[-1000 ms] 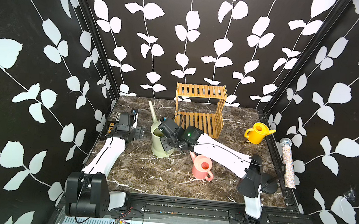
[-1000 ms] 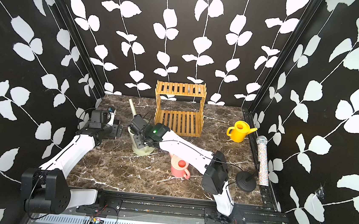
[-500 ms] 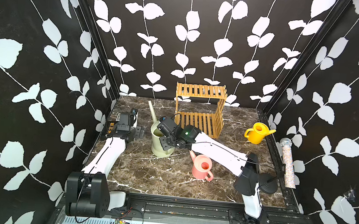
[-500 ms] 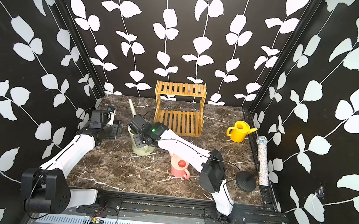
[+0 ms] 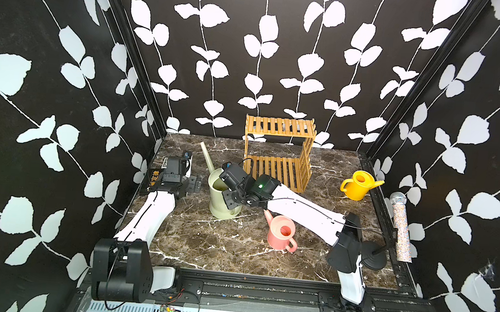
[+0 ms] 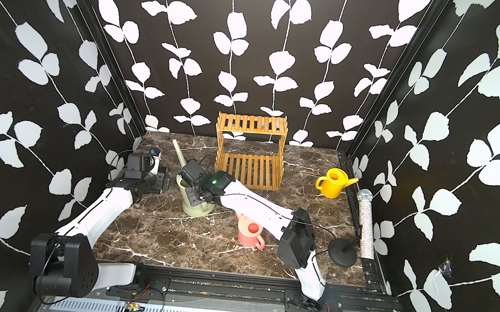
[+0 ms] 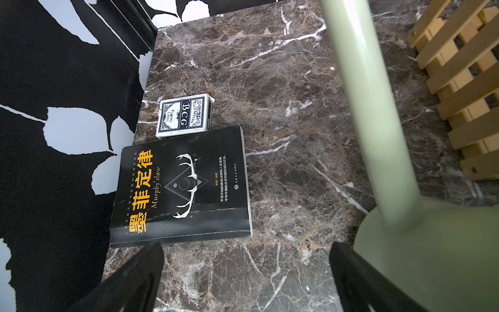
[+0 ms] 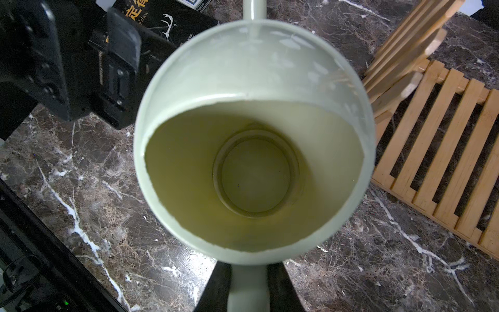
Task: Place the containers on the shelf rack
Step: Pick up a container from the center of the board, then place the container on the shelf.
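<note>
Waiting in front: pink can (image 5: 280,232) stands at lower centre of a top view on the marble table (image 5: 204,245); untouched, just beside the right forearm
Right gripper (image 5: 233,196): jaws stood wider a second ago and have now drawn in to a narrow gap; dark fingers (image 8: 216,286) clamp the handle (image 8: 248,283) at bottom centre of the wrist view
Green can (image 5: 218,205): upright on the table, left of centre; not yet lifted; spout slants to the upper left
Left gripper (image 7: 243,275): jaws wide apart, holding nothing; just beside the green can
Yellow can (image 5: 359,186): right of middle, well apart from both arms
Shelf rack (image 5: 279,127): upper centre, at the back wall; both tiers bare
Meaning: grasp looks made; lift and carry to the rack seem next; none of the three placed
</note>
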You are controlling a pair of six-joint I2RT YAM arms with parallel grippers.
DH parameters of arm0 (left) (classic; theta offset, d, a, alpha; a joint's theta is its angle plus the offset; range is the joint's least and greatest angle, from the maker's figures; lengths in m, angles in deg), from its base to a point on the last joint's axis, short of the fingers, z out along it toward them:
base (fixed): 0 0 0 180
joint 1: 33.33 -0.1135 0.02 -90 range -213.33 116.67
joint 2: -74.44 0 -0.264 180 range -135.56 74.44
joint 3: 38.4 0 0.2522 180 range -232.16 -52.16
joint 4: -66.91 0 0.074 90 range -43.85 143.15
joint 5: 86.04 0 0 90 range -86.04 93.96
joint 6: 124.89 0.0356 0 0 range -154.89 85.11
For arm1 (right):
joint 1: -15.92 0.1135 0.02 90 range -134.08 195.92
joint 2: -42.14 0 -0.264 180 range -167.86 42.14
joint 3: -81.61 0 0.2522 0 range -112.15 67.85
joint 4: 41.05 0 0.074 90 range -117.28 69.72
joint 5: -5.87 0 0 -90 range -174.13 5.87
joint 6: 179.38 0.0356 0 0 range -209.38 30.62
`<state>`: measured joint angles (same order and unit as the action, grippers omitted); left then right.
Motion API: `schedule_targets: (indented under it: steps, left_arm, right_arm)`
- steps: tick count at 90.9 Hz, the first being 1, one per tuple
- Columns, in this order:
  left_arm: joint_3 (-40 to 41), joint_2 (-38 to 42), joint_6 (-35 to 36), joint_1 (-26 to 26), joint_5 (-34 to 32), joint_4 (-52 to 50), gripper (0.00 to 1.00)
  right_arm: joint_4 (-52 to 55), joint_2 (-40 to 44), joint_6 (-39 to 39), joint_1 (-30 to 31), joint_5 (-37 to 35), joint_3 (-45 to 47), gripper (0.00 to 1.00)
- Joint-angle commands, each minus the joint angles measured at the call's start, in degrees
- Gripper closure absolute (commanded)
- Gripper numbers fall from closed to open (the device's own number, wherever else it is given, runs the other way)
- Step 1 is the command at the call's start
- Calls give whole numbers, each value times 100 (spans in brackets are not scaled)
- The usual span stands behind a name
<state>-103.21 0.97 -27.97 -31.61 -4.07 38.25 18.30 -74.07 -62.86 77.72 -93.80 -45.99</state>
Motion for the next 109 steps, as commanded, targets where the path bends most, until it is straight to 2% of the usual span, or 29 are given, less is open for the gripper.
schedule_targets:
  steps: [1, 50, 82, 88, 96, 109]
  left_arm:
    - [104, 43, -6, 4, -42, 83, 2]
    - [64, -44, -15, 4, -158, 53, 2]
    - [-94, -100, -61, 4, 85, -89, 1]
    - [-170, -114, -71, 4, 290, -166, 1]
    - [-310, -131, -2, 28, 905, -306, 1]
    - [-505, -150, 58, 137, 1678, -559, 2]
  right_arm:
    - [-239, 315, -103, -4, -25, 140, 90]
    - [-85, 1477, -487, -25, -281, 288, 99]
    - [398, 2651, -740, -387, -587, 637, 100]
    - [619, 2848, -857, -429, -749, 639, 100]
    - [913, 3060, -1014, -453, -1037, 673, 100]
    - [1169, 3439, -1226, -529, -1396, 1112, 100]
